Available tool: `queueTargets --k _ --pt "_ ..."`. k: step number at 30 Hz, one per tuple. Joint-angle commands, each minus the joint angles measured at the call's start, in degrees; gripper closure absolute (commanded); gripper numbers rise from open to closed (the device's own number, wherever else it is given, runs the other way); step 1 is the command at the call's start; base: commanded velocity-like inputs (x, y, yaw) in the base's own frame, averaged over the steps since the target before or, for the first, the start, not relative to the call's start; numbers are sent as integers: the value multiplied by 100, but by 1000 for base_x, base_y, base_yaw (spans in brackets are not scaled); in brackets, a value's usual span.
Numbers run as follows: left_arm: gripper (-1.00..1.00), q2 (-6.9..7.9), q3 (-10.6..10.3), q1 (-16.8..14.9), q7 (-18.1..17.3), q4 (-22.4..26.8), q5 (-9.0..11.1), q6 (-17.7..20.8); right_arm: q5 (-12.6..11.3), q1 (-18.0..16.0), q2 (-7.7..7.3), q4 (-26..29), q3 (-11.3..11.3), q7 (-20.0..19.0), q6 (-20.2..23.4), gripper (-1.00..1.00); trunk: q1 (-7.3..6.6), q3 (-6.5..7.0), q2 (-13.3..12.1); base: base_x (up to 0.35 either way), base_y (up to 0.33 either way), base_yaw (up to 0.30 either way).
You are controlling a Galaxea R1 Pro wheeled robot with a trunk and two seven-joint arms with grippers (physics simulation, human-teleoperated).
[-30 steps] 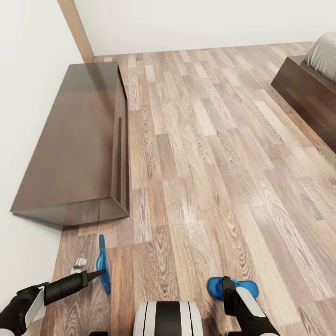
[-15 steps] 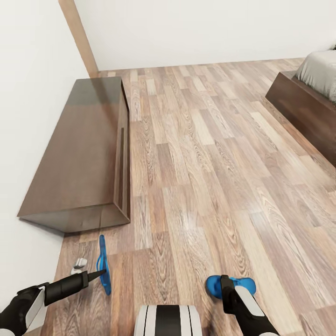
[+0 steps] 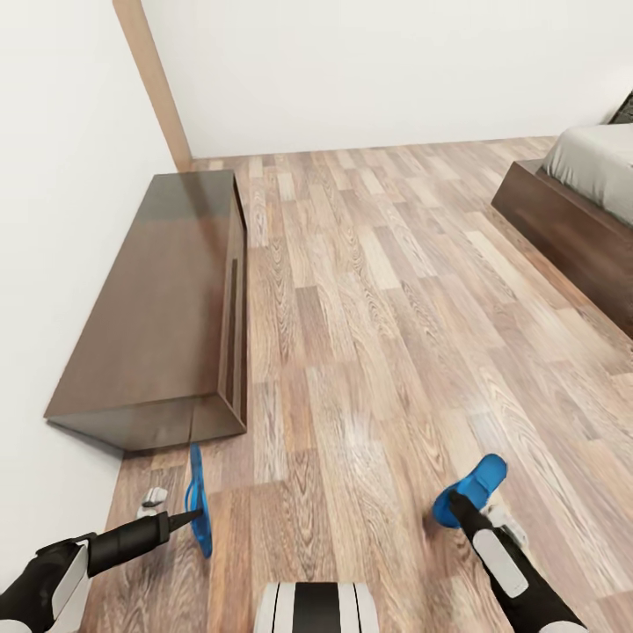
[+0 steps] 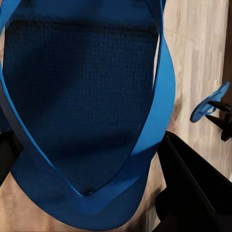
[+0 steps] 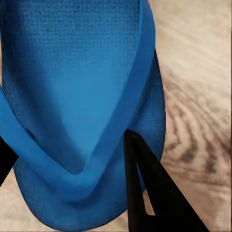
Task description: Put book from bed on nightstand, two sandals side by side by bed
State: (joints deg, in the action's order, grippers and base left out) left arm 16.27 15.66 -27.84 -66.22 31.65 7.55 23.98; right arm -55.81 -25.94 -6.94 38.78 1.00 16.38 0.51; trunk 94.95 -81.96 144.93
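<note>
Where walls meet: wood-plank floor (image 3: pixel 378 290)

At your ten o'clock a long low dark-brown cabinet (image 3: pixel 154 316) stands against the white wall (image 3: pixel 53 220); a wooden door frame (image 3: pixel 154 83) rises at eleven.

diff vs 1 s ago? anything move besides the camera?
The right tool swung its sandal from lying crosswise to pointing up and right toward the bed, with the arm now reaching in from further right. The view also tilted up, so the long cabinet and bed only seem to shift. The left tool holds its sandal on edge as before.
</note>
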Motion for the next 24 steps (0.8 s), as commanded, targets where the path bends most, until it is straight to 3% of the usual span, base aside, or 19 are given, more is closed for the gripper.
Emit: queueTargets --k 1,3,4,7,9,11,13,15,21,24 --pt "100 -2 5 0 -15 -1 10 46 84 2 -18 8 -5 25 1 100 -3 19 0 0 0 0" --pt "100 -10 3 4 -14 -1 10 45 836 2 -54 -18 -4 24 -1 100 -8 63 -3 0 0 0" --pt "100 -12 2 5 -14 -1 8 45 1048 2 -59 -23 -4 24 -2 100 -11 85 -4 0 0 0" --pt "100 -34 -1 14 -14 -1 3 45 2332 2 -80 -160 14 35 -62 100 -19 152 -8 0 0 0" --pt "100 -46 -1 20 -14 -1 2 45 2817 2 -182 -346 53 40 -147 100 -24 196 -11 0 0 0" --pt "100 -51 -2 27 -14 -1 1 45 3022 6 -502 -470 67 36 -345 100 -29 241 -14 0 0 0" --pt "100 -53 -2 31 -15 -1 1 42 3106 14 -865 -582 72 35 -639 100 -34 285 -16 0 0 0" --pt "100 -65 -2 32 -14 -1 1 43 3135 26 -1116 -748 80 33 -883 100 -39 329 -19 0 0 0" --pt "100 -96 -2 41 -14 -1 -3 44 3149 59 -1348 -1120 92 3 -1075 100 -55 462 -27 0 0 0" --pt "100 -97 -2 47 -14 -1 -5 43 3099 63 -1542 -1204 93 5 -1090 100 -62 529 -31 0 0 0"
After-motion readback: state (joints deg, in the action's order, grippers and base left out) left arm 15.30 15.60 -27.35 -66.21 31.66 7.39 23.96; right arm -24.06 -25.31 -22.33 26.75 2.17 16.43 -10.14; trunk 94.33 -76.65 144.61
